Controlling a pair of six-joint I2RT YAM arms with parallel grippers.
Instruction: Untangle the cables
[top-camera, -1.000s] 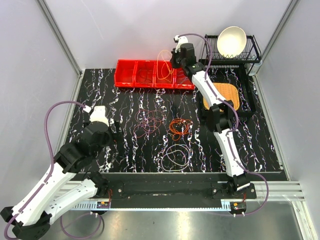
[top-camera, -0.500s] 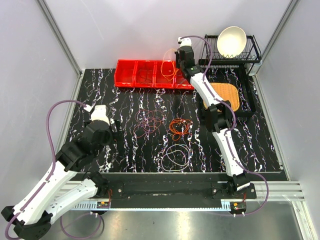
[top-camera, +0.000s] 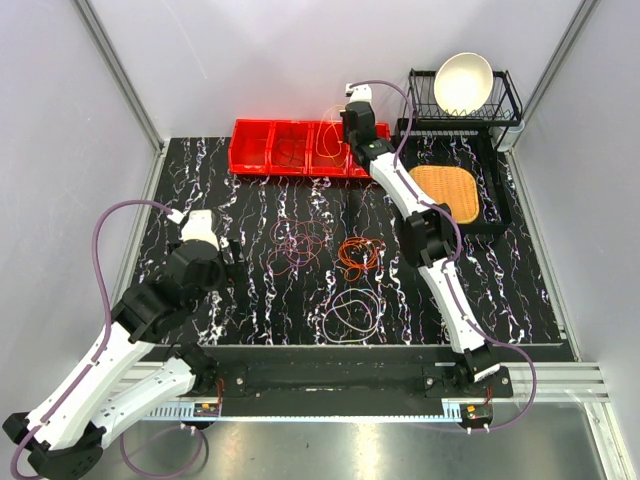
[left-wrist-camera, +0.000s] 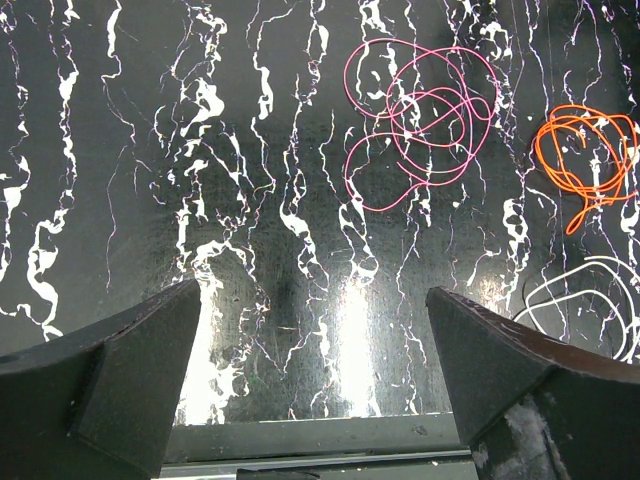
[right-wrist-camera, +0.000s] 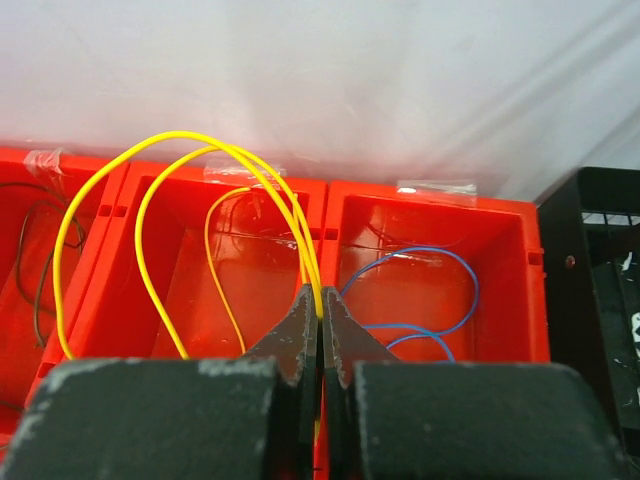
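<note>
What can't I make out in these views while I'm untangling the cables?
- Yellow cable: right wrist view, its lower run vanishes behind the right gripper.
- White cable: left wrist view, cut off by the right edge.
- Blue cable: top view, covered by the right arm.
- Pink cable: left wrist view, strands too thin to tell which crosses on top.

I am looking at a black worktop (top-camera: 260, 300) veined with white. Three loose cables are lying on it around the middle of the top view. A pink cable (top-camera: 300, 243) is sprawling in overlapping loops, an orange cable (top-camera: 358, 256) is curling just to its right, and a whitish cable (top-camera: 352, 312) is looping below both, apart from them. A row of red bins (top-camera: 270, 160) is sitting along the upper edge at centre. A black tray (top-camera: 497, 215) is resting at the right.
</note>
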